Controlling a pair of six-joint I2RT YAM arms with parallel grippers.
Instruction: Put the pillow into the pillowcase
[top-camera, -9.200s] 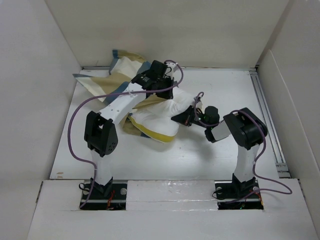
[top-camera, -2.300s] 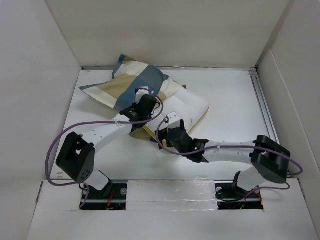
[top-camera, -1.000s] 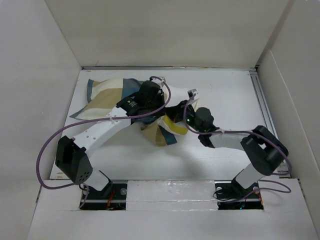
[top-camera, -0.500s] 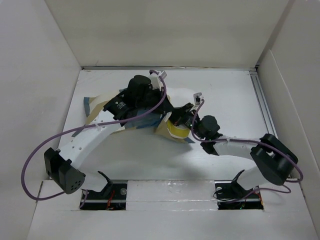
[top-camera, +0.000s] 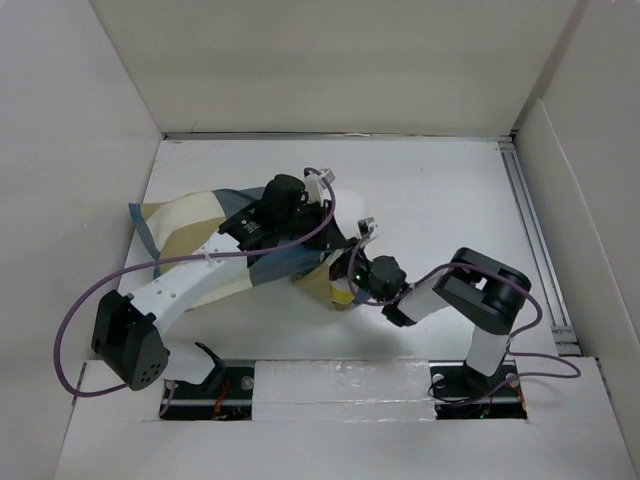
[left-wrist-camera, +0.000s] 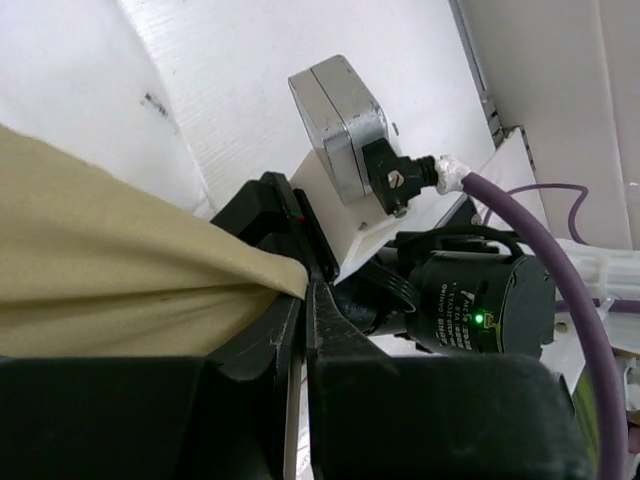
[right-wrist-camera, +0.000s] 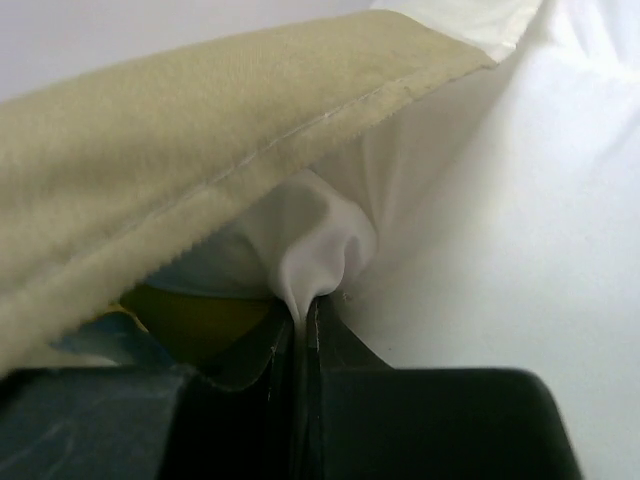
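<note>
— Why do we grip both cloths?
— Our left pincer (left-wrist-camera: 305, 292) clamps the tan hem of the pillowcase (top-camera: 200, 225), lifting its mouth. Our right pincer (right-wrist-camera: 303, 315) pinches the white pillow (right-wrist-camera: 320, 225) under that hem, to feed it in, we judge.
— And the count?
— 1 pillow, 1 pillowcase, left of centre on the counter (top-camera: 450, 190).

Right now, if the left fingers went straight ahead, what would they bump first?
Probably the right arm's wrist camera, close beyond the pillowcase the left fingers pinch; depth is unclear.
</note>
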